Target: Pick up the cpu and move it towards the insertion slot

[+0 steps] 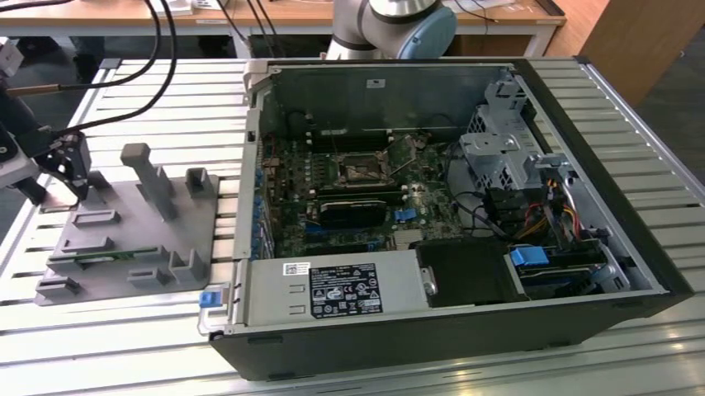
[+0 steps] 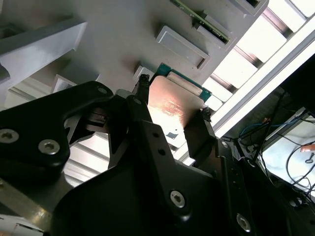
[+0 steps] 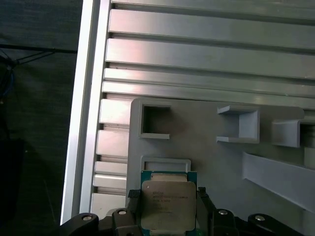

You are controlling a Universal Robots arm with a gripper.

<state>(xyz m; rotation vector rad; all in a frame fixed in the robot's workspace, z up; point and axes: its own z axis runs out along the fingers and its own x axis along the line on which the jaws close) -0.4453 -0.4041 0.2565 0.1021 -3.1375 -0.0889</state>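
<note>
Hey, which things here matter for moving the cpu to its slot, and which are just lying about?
Part of the job: cpu, clamped in the gripper; insertion slot; grey fixture beneath the cpu.
Lying about: green memory stick; long black card; power supply.

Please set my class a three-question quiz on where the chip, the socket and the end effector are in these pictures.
1. True or false: the chip already sits in the socket.
2. What grips the chip at two opposite edges? A) the end effector B) a person's hand C) a memory stick
3. Fill in: in the exterior view, the grey fixture stands to the ____ of the computer case.

Key: 1 false, as the chip is at the grey fixture, outside the case; 2 A; 3 left.
</note>
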